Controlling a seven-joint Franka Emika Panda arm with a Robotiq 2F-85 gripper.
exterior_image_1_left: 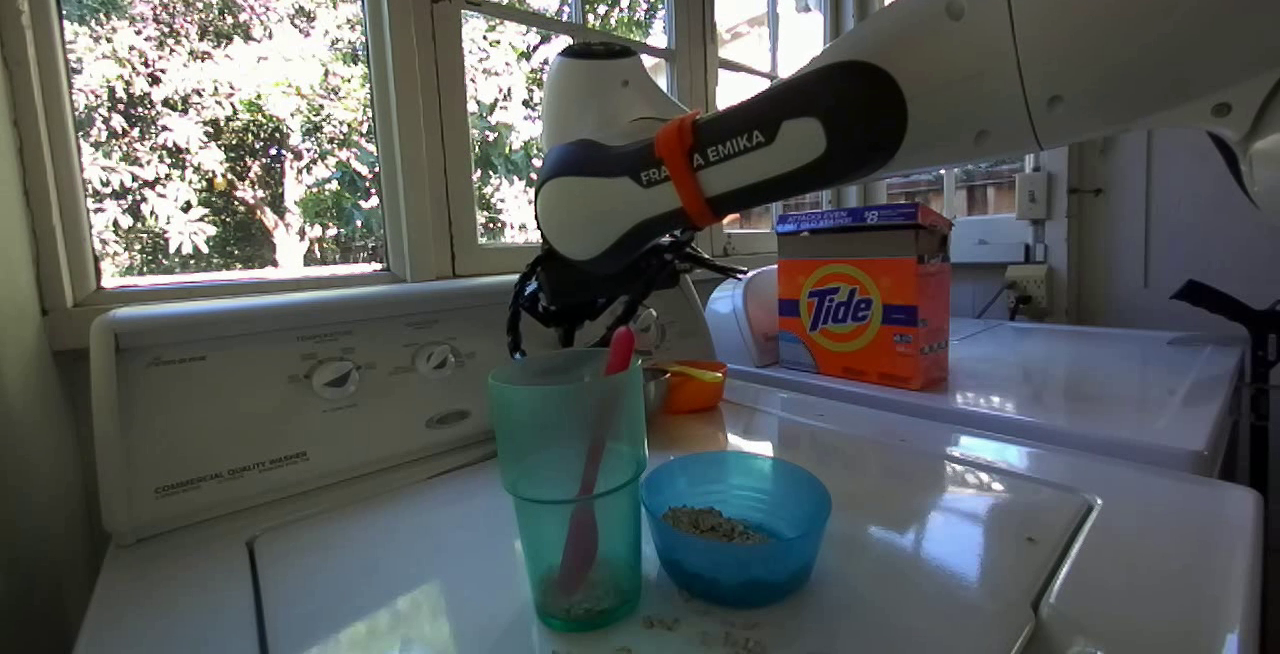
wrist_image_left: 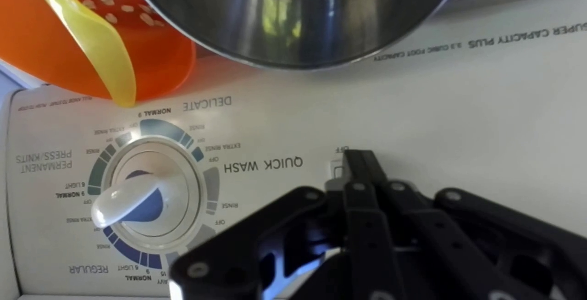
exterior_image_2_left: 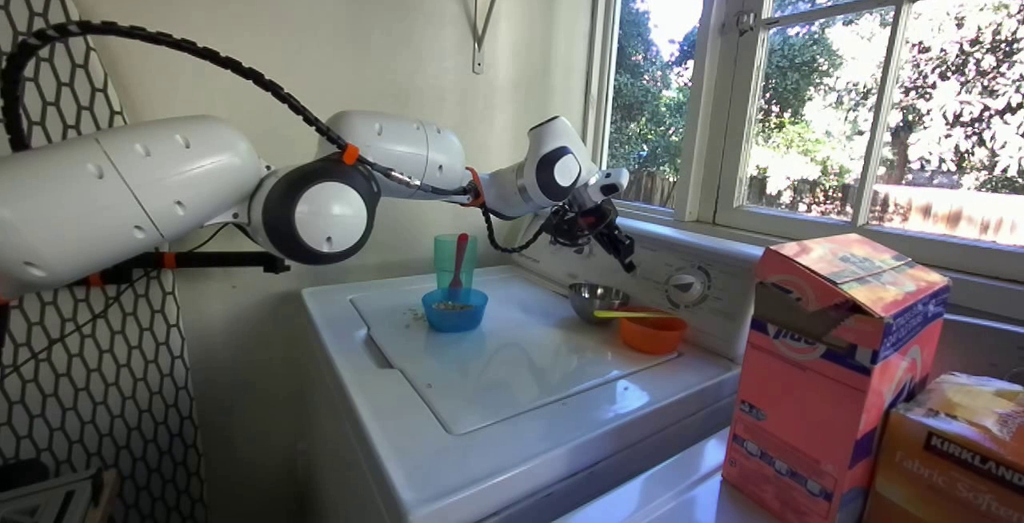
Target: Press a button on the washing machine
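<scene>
The white washing machine (exterior_image_2_left: pixel 448 427) stands under the window in both exterior views (exterior_image_1_left: pixel 400 559). In the wrist view its back panel (wrist_image_left: pixel 458 116) fills the picture with upside-down lettering, and a round dial (wrist_image_left: pixel 151 194) is at left. A small pale rocker switch (wrist_image_left: pixel 336 169), with the word OFF above it, is partly covered by my gripper (wrist_image_left: pixel 359 152). The fingertips are together with nothing between them, right at the switch. Whether they touch it I cannot tell. The gripper also shows at the back panel in an exterior view (exterior_image_2_left: pixel 629 265).
A metal bowl (exterior_image_2_left: pixel 596 299) and an orange bowl (exterior_image_2_left: pixel 652 335) with a yellow spoon (exterior_image_2_left: pixel 636 314) stand below the panel, close to the gripper. A green cup (exterior_image_1_left: pixel 570 414) with a red spoon and a blue bowl (exterior_image_1_left: pixel 735 534) stand on the lid. A Tide box (exterior_image_1_left: pixel 860 304) stands alongside.
</scene>
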